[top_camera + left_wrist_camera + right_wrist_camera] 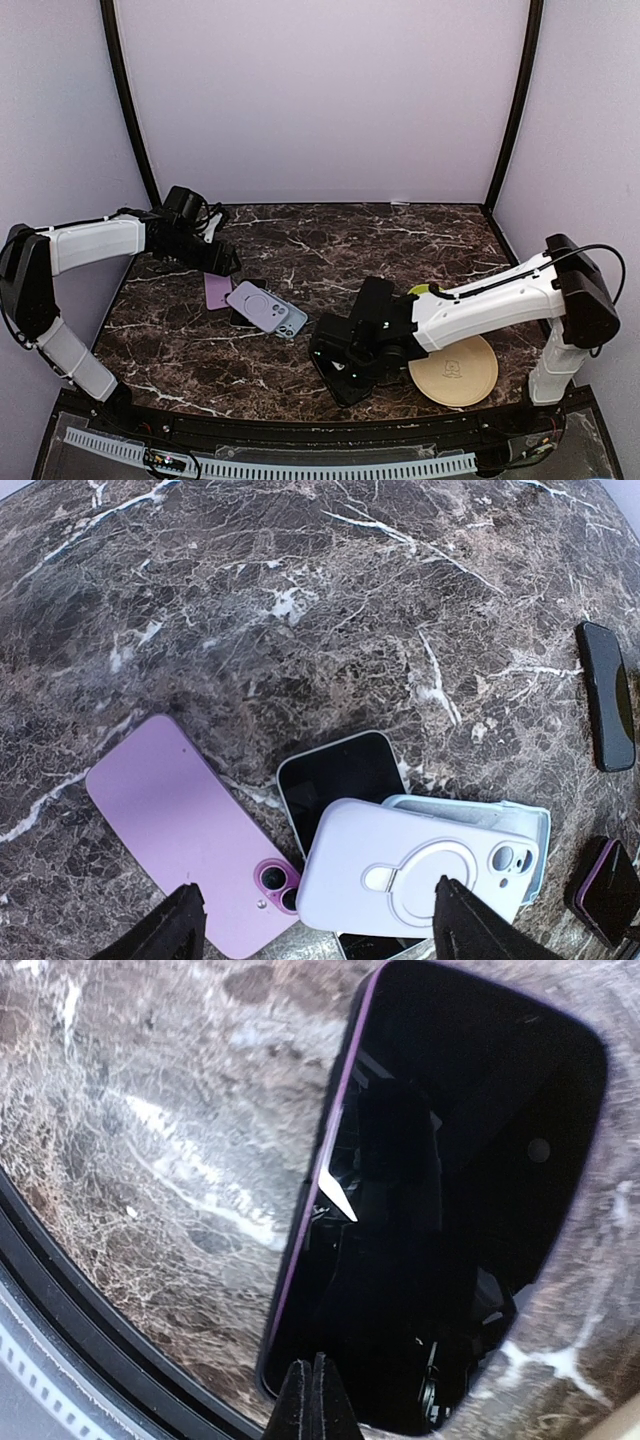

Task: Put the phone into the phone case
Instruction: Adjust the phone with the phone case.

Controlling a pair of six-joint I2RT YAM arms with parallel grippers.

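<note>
Right claw (308, 1388) is pressed together, holding nothing, tip over one end of the dark phone (450, 1190); contact unclear. Phone lies screen-up on the surface (140, 1160), close to its edge. Purple rim (338, 1110) along its side is likely the case, so this reads as seating the phone. Press straight down at corners, work round until the rim sits flush, don't shove it off the edge. Left claw (320, 895) is spread and empty above the lavender case (400, 865) and purple phone (180, 820).
</note>
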